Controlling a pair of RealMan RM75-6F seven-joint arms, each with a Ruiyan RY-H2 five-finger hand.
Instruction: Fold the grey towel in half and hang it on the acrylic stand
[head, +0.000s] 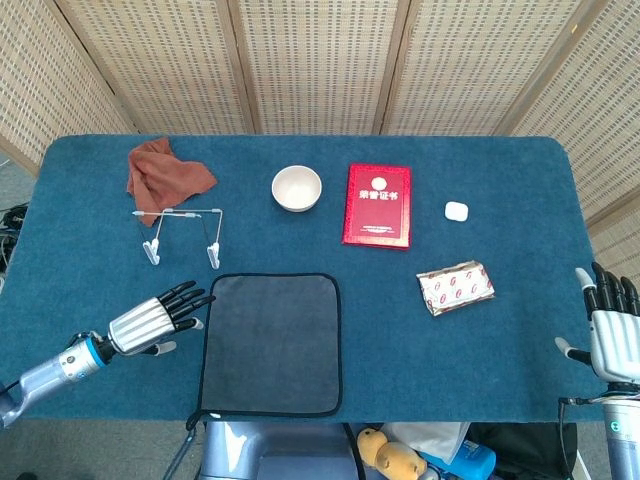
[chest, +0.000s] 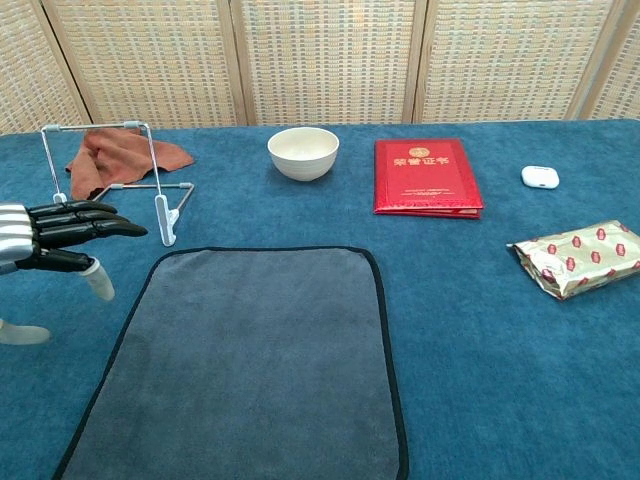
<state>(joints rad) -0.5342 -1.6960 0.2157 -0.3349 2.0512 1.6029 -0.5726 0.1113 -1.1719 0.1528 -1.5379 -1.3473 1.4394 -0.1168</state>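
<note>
The grey towel (head: 270, 342) (chest: 245, 360) with a black border lies flat near the table's front edge. Behind its left corner stands the acrylic stand (head: 180, 234) (chest: 112, 186), a thin frame on white feet with nothing hung on it. My left hand (head: 158, 317) (chest: 55, 240) hovers just left of the towel's left edge, fingers stretched out toward it and holding nothing. At the far right table edge my right hand (head: 610, 326) stays open, fingers pointing up; the chest view does not show it.
A rust-brown cloth (head: 163, 174) lies behind the stand. Along the back sit a white bowl (head: 297, 188), a red certificate book (head: 378, 204) and a small white earbud case (head: 456, 211). A red-patterned snack packet (head: 455, 286) lies right of the towel.
</note>
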